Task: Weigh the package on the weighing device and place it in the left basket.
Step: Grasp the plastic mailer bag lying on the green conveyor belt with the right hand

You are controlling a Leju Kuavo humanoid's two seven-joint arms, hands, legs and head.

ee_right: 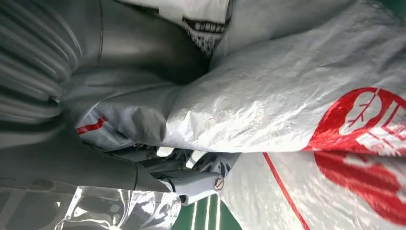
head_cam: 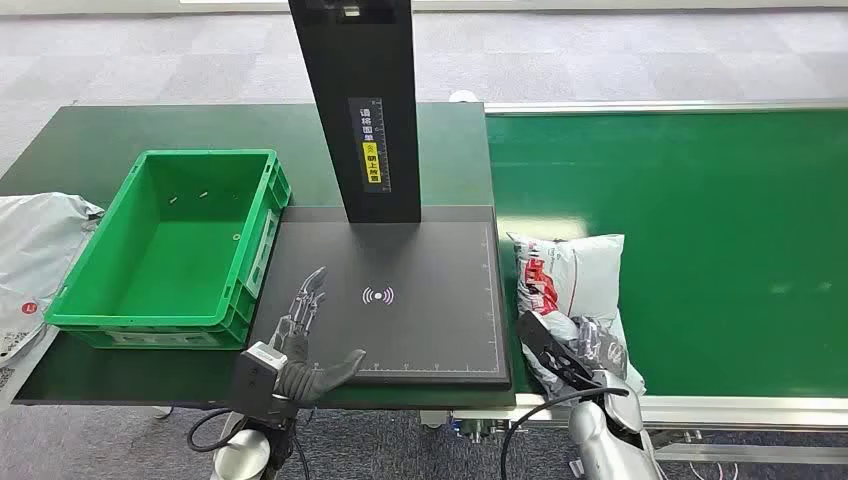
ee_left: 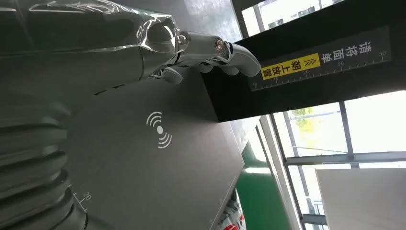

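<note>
A white-grey plastic package point(head_cam: 572, 270) with red print lies on the green conveyor belt point(head_cam: 700, 250), just right of the black weighing plate point(head_cam: 400, 300). My right hand point(head_cam: 562, 352) is on the package's near end. In the right wrist view the thumb point(ee_right: 143, 62) and the fingers point(ee_right: 191, 184) close around a crinkled fold of the package point(ee_right: 287, 100). My left hand point(head_cam: 305, 340) hovers over the plate's near left corner with its fingers spread and nothing in it; its fingers point(ee_left: 215, 52) reach over the plate point(ee_left: 158, 167). The green basket point(head_cam: 262, 215) stands left of the plate, with nothing in it.
A black column point(head_cam: 360, 110) with a yellow label rises from the plate's far edge. Another grey bag point(head_cam: 30, 260) lies at the table's left edge beside the basket. The belt stretches away to the right.
</note>
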